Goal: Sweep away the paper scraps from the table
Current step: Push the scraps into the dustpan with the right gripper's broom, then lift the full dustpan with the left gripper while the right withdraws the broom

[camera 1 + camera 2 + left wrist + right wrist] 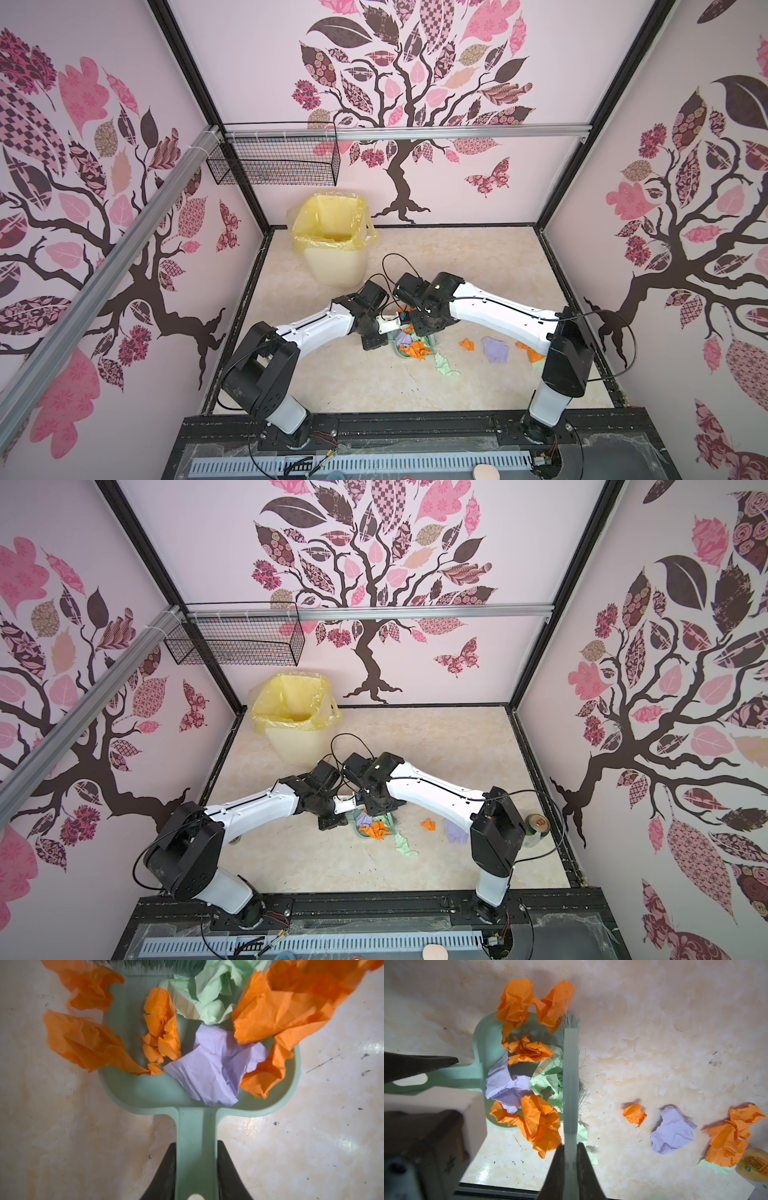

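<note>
On the table point(457, 257) lies a teal dustpan point(135, 1093), and my left gripper point(196, 1145) is shut on its handle. Several paper scraps fill the pan: orange point(164, 1026), lilac point(216, 1068) and pale green point(207, 995). My right gripper point(571, 1146) is shut on the handle of a teal brush point(571, 1076), whose bristles stand at the pan's open edge. To the right of the pan more scraps lie loose: a small orange one point(634, 1113), a lilac one point(672, 1130) and an orange clump point(729, 1138). A pale green scrap point(444, 365) lies just in front of the pan.
A cream bin with a yellow liner point(332, 241) stands at the back left of the table. A wire basket point(274, 162) hangs on the rail above it. A drinks can point(536, 825) stands by the right arm. Black frame edges bound the table.
</note>
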Robot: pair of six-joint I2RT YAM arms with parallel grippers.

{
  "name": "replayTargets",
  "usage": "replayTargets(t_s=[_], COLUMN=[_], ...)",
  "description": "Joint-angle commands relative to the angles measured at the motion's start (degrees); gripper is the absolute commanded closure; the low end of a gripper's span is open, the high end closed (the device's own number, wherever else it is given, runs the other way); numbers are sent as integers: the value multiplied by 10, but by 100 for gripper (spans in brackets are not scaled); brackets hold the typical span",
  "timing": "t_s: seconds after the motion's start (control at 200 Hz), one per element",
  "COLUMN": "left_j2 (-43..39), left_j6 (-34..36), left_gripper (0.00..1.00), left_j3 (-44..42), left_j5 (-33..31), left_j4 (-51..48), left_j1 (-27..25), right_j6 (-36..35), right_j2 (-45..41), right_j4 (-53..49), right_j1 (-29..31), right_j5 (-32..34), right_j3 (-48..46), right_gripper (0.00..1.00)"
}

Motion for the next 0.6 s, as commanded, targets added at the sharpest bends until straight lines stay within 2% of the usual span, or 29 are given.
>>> replayTargets(t_s=[0.0,0.16,0.305,0.595], left_j2=[-4,-34,-49,-90], left_j6=[-4,-6,-7,-11], left_gripper=[100,100,100,100], left_j3=[-1,-15,-11,16], left_j5=[9,59,75,121], left_j4=[3,15,9,-34], left_j1=[-1,3,5,27], right_j6=[19,18,17,-3], right_j2=[-54,-79,-106,-223], right_j4=[-53,-85,-118,-126], right_j1=[4,4,-4,-89], right_j5=[34,56,97,118], right_j3=[41,91,110,37], right_gripper=[100,100,100,100])
